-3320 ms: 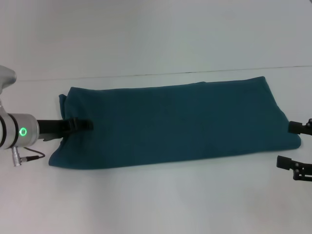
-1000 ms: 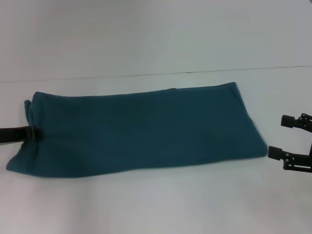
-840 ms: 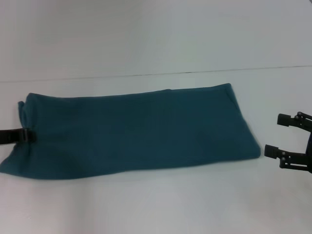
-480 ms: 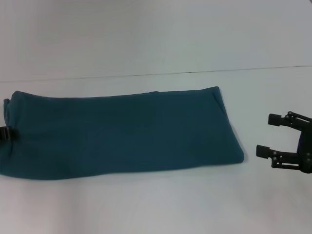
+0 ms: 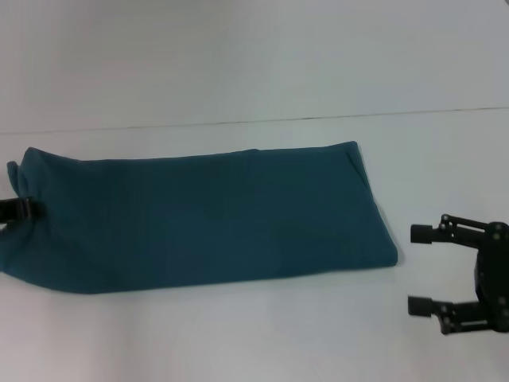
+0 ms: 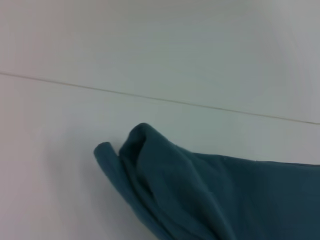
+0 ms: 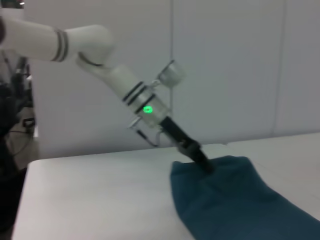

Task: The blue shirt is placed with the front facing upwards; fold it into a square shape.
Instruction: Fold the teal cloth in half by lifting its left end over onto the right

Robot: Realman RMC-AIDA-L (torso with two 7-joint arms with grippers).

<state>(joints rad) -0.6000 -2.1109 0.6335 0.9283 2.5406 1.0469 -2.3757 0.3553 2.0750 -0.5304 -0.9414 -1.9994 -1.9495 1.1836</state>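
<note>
Shifted toward the robot's left since the earlier frame: blue shirt (image 5: pixel 199 215), folded into a long band on the bench (image 5: pixel 238 334). Left gripper (image 5: pixel 17 209): fingers clamped on its left end. Right gripper (image 5: pixel 424 269): fingers open, apart from the cloth. Layers to be kept aligned when the ends are folded together.

1. The blue shirt (image 5: pixel 199 215) is soft, matt cloth, smooth across its middle, and bunched in thick rolled folds at the left edge of the frame.
2. The table (image 5: pixel 254 334) is a smooth, pale, faintly sheened surface.
3. The right gripper (image 5: pixel 421 269), lower right, looks like matt black plastic or metal.
4. The left gripper (image 7: pixel 204 164) is dark and matt; its arm (image 7: pixel 75 42) is glossy white with black bands.
</note>
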